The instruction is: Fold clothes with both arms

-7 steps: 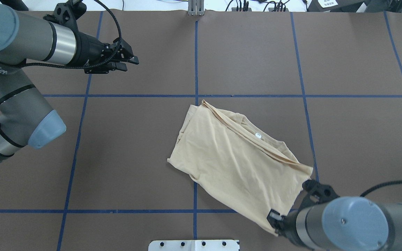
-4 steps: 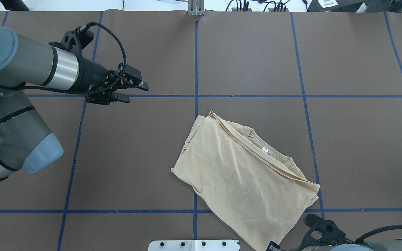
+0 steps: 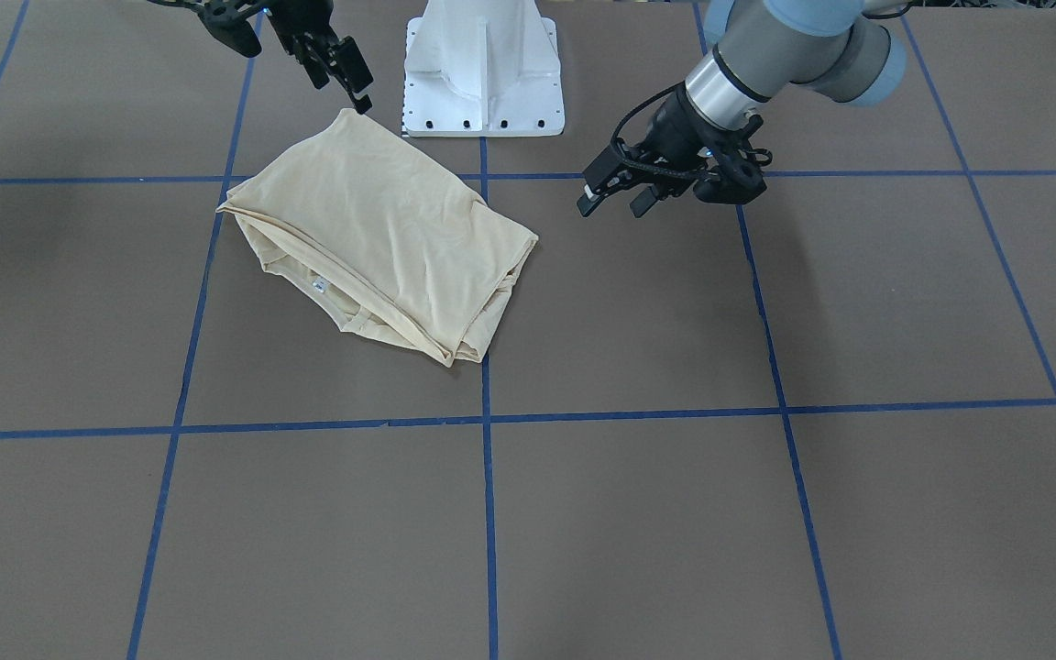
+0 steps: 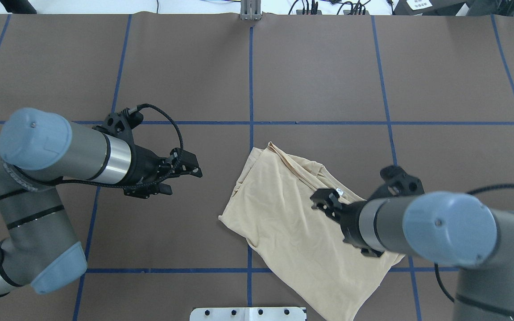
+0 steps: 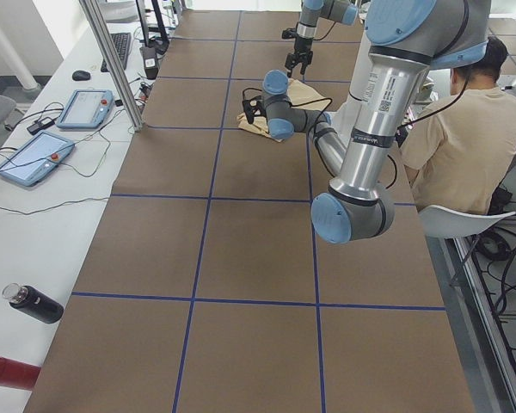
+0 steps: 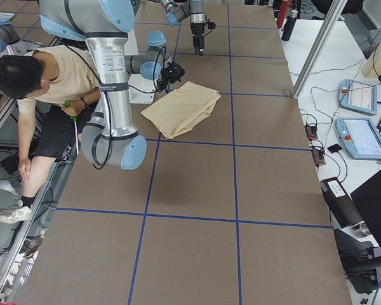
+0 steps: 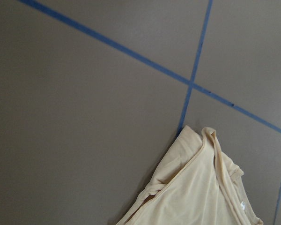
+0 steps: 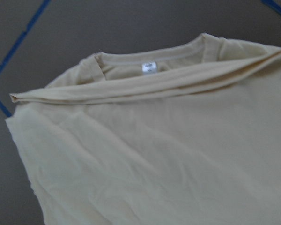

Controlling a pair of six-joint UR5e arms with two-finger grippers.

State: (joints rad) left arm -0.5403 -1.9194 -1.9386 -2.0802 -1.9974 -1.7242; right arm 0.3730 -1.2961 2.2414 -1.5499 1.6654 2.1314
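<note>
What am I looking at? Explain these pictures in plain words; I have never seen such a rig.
These are two grey metal jointed robot arms with light-blue caps, a left arm and a right arm. Each ends in a black two-finger hand. They stand at a brown table marked with blue tape lines.

One camera looks down from behind the robot and one faces it from across the table. Two more look along the table from its ends, and one rides on each wrist.

On the table lies a pale cream-yellow thin shirt, roughly folded, with its small white neck label showing. The left hand hangs open beside the shirt, apart from it. The right hand hangs open above the shirt. Neither holds anything.
</note>
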